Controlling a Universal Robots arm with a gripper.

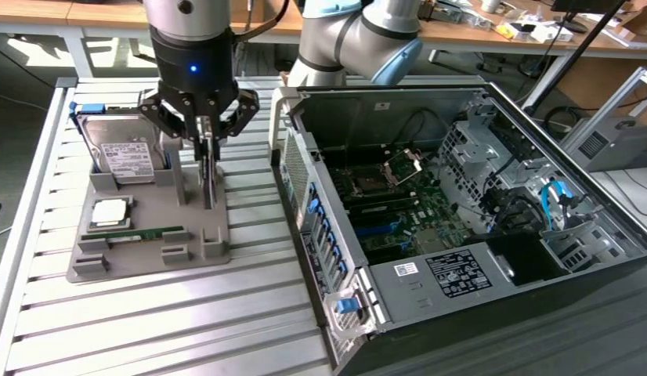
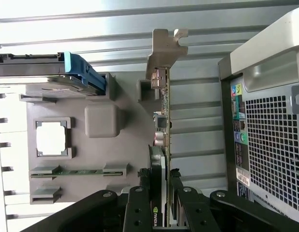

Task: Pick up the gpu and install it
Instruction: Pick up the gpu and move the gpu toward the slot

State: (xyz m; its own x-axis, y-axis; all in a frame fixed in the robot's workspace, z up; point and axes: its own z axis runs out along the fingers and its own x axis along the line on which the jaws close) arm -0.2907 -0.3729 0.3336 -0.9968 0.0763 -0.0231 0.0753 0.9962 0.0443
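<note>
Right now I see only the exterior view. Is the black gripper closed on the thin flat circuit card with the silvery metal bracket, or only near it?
Observer: Closed. In the wrist view the gripper has one finger against each face of the gpu.
Operator: Which end has the bracket?
Observer: The silvery bracket is at the same end of the grey plastic tray as the boxy silver hard drive.
Operator: Any marking on the card?
Observer: A logo on its black edge, between the fingers.

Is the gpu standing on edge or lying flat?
On edge: the gpu stands upright at the grey tray, thin side toward the wrist camera, held between the gripper's fingers.
</note>
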